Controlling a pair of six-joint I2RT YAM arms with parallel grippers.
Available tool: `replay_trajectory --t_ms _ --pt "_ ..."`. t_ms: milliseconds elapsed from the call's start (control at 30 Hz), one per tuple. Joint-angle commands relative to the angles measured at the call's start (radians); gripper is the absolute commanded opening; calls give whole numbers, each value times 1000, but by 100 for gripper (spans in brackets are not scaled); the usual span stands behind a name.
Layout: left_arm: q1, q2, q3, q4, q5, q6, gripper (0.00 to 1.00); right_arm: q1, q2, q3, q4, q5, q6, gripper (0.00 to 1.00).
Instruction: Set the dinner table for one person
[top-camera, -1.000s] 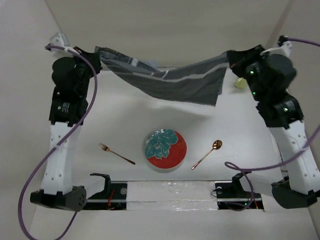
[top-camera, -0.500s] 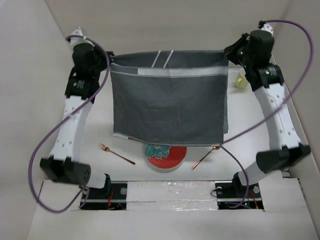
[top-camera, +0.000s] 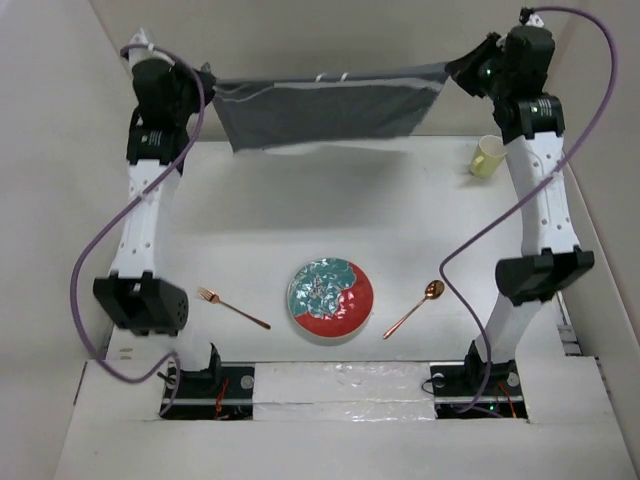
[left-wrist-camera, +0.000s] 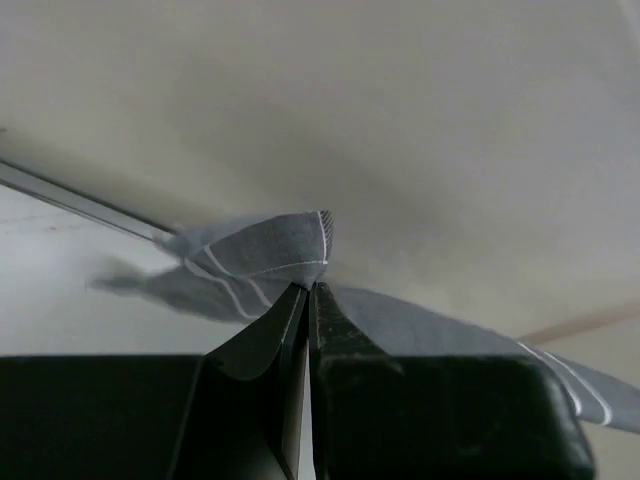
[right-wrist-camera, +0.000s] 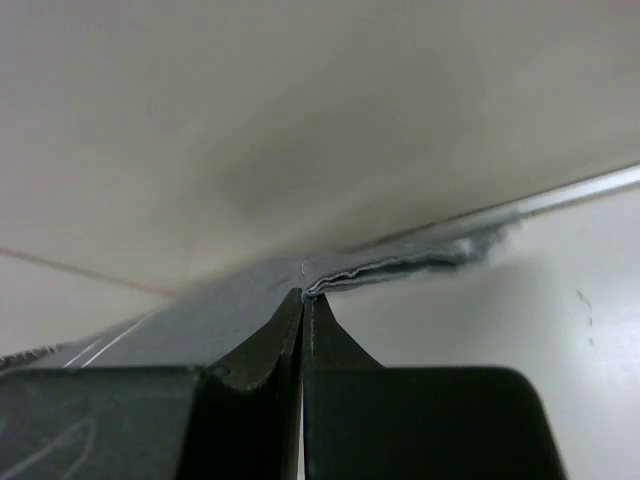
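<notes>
A dark grey placemat (top-camera: 325, 110) with thin white stripes is stretched in the air over the far edge of the white dinner table (top-camera: 300, 215). My left gripper (top-camera: 212, 88) is shut on its left corner (left-wrist-camera: 290, 250). My right gripper (top-camera: 452, 72) is shut on its right corner (right-wrist-camera: 340, 275). Both arms reach high and far. A red and teal plate (top-camera: 330, 299) lies near the front middle. A copper fork (top-camera: 232, 307) lies to its left and a copper spoon (top-camera: 414, 308) to its right.
A pale yellow cup (top-camera: 487, 157) stands at the far right by the right arm. White panels wall the table at the back and sides. The arm bases sit on a rail at the near edge.
Both grippers have swung the placemat back toward the far wall. Half a second ago it hung down over the plate; now it hangs down at the back and the plate shows whole.
</notes>
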Motion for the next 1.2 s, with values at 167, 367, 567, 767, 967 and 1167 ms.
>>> replay_trajectory --t_ms 167,367,567,767,967,1167 --pt "66 -287 -823 373 162 -68 0 -33 -297 -853 328 -119 -16 0" --pt "76 -163 -1117 538 256 -81 0 -44 -233 -1108 364 -147 -11 0" --pt "76 -46 -1201 592 288 -95 0 -44 -168 -1225 376 -142 -4 0" --pt "76 -121 -1279 551 274 -75 0 -44 -248 -1389 390 -129 -13 0" --pt "76 -203 -1329 444 234 -40 0 -64 -325 -1510 405 -131 -19 0" --pt "56 -292 -1383 370 198 -40 0 -73 -360 -1563 396 -116 -36 0"
